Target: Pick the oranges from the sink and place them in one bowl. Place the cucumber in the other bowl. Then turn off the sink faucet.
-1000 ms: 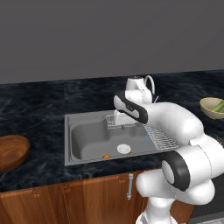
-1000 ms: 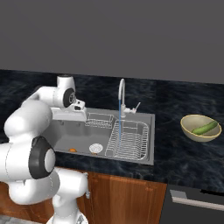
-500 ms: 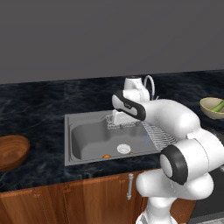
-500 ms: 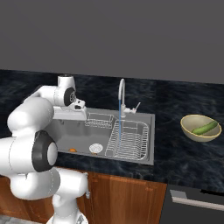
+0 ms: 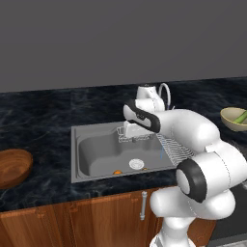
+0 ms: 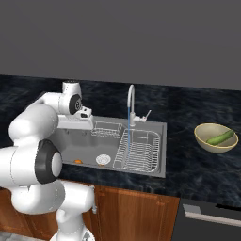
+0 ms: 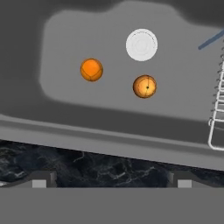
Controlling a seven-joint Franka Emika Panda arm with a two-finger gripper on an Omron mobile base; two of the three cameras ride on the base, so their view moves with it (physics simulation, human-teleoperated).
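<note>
Steel sink in dark marble table, wooden bowl empty at left, two oranges beside drain; gripper, jaws wide, overhead; first pick pending, descent onto one fruit needed.

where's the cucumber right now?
Already in the olive-yellow bowl on the counter right of the sink: the cucumber lies tilted inside it in the right base view, also at the left base view's right edge.
</note>
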